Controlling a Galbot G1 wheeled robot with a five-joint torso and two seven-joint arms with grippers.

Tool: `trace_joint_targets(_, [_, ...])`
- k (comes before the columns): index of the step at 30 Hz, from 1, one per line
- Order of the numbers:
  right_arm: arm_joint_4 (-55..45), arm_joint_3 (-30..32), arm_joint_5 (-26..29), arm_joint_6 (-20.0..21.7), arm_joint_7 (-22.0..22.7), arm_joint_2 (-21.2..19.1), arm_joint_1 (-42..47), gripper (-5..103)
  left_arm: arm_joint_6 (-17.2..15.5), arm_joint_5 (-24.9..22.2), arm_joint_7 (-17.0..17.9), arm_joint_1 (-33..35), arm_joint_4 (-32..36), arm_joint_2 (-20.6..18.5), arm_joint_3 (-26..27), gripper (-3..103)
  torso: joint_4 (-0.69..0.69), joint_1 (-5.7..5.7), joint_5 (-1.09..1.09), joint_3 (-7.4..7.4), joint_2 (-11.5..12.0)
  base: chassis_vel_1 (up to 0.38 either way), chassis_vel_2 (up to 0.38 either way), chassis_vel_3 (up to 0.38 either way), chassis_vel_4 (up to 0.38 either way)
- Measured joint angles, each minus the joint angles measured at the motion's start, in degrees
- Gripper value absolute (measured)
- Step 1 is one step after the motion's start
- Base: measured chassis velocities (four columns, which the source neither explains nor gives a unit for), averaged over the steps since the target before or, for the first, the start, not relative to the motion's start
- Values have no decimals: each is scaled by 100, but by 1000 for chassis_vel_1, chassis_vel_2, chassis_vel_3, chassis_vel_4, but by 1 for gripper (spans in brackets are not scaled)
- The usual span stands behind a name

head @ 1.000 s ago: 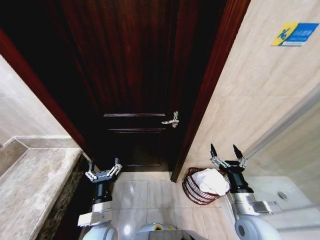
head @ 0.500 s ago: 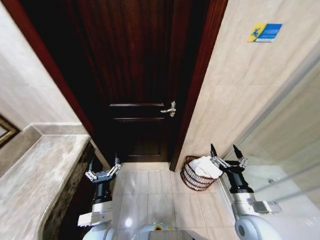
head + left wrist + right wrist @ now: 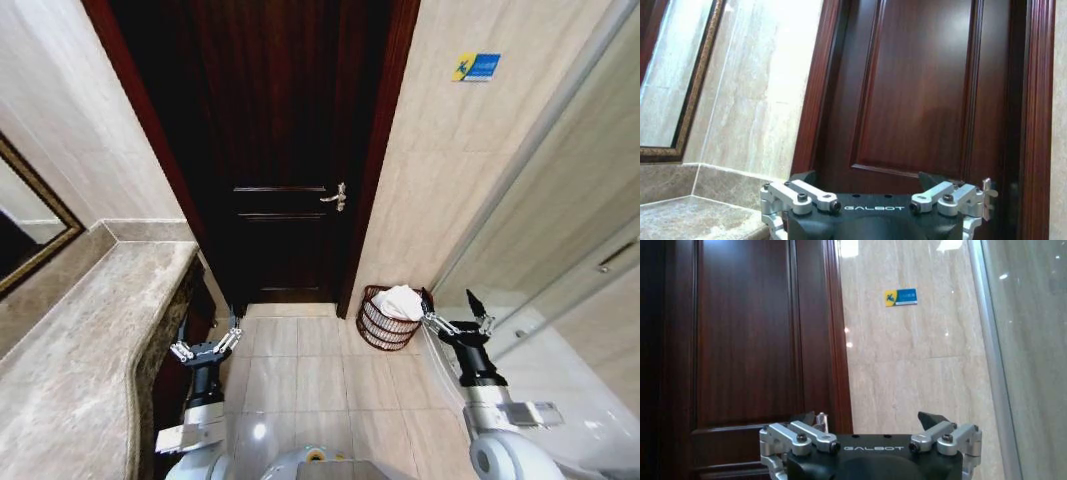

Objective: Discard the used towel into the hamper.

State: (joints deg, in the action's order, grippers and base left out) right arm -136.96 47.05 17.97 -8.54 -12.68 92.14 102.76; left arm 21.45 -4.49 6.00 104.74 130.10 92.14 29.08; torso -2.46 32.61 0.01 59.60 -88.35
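Observation:
The hamper (image 3: 386,326), a small round dark reddish-brown open-weave basket, stands on the floor tiles against the wall, just right of the door frame. A white towel (image 3: 398,300) lies bunched inside it, heaped above the rim. My right gripper (image 3: 450,304) is held up beside the hamper's right side, open and with nothing between its fingers; in the right wrist view the right gripper (image 3: 869,418) points at the door and wall. My left gripper (image 3: 208,335) is raised near the counter's end, open and holding nothing. The left gripper (image 3: 867,178) faces the door in the left wrist view.
A dark wooden door (image 3: 280,150) with a metal handle (image 3: 335,197) is shut ahead. A marble counter (image 3: 80,340) and a framed mirror (image 3: 30,240) run along the left. A glass partition (image 3: 560,200) stands at the right. A blue and yellow sign (image 3: 476,67) hangs on the wall.
The whole picture has shifted: the camera has drawn back, so the hamper and door look smaller and farther. The towel stays in the hamper. Both grippers keep their pose.

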Motion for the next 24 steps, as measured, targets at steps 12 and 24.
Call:
trace_joint_targets(12, [0, -1, 0, 0, 0, 0, -2, 100, 1, 0, 0, -1, 0, 0, 0, 100, -1, 4, -2, 2, 4, 23, -23, -28, 25])
trace_joint_targets(24, [0, 0, 0, 0, 0, 0, 1, 100, 0, 0, 0, 2, 0, 0, 0, 100, 0, -6, 0, -2, -3, 202, -210, -197, 198])
